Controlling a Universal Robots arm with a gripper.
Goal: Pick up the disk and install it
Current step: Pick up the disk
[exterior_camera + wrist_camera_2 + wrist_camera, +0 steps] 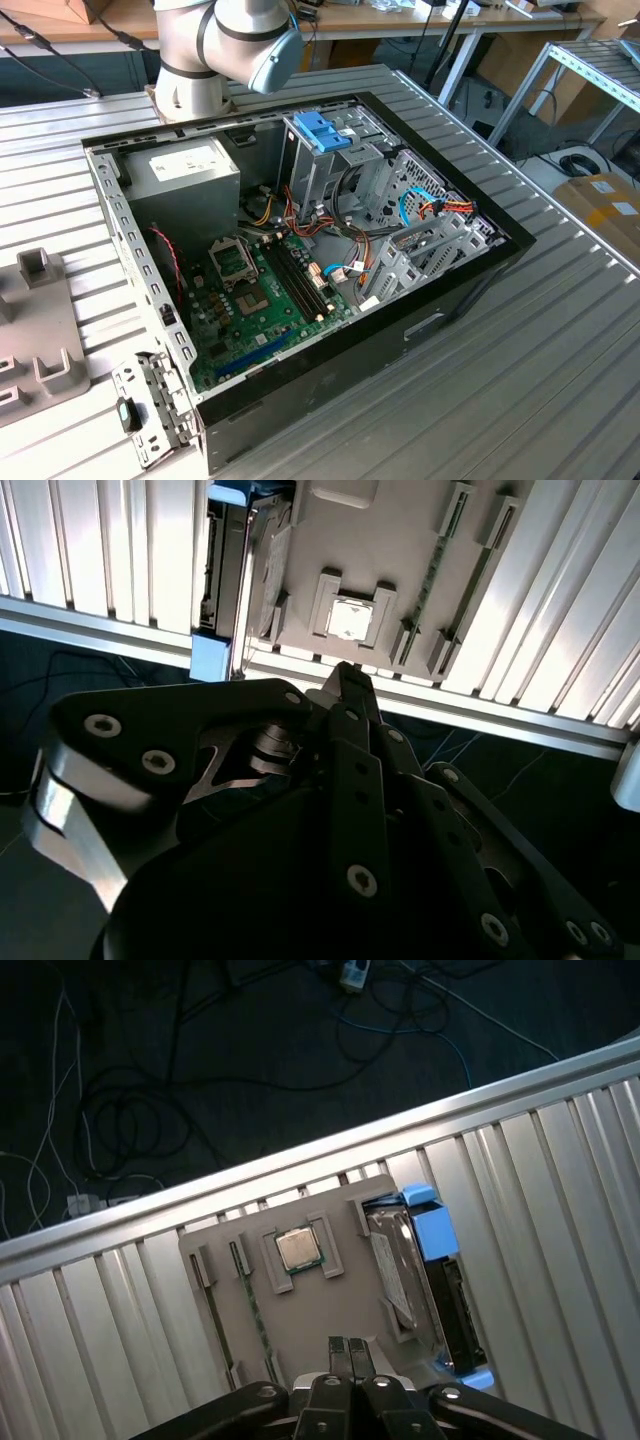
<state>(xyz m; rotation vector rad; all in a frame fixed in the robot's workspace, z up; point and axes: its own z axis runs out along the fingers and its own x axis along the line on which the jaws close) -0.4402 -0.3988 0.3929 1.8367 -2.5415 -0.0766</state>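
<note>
The disk (445,1300) stands on its edge in a slot at one side of a grey holder tray (330,1310), with its light-blue carrier rail (432,1228) framing it. The second wrist view shows the same disk (222,570) with the rail's end (210,658) at the table's edge. My gripper (350,1346) hovers above the tray, its fingers pressed together and holding nothing. It is off to the side of the disk, closer to the tray's middle. In the second wrist view the gripper (346,676) points at the tray's edge.
A processor chip (297,1248) and thin memory sticks (250,1305) sit in other slots of the tray. In the exterior view an open computer case (300,250) lies on the ribbed metal table (520,380), with a blue-latched drive cage (322,132) inside. Cables lie on the dark floor (200,1080) beyond the table edge.
</note>
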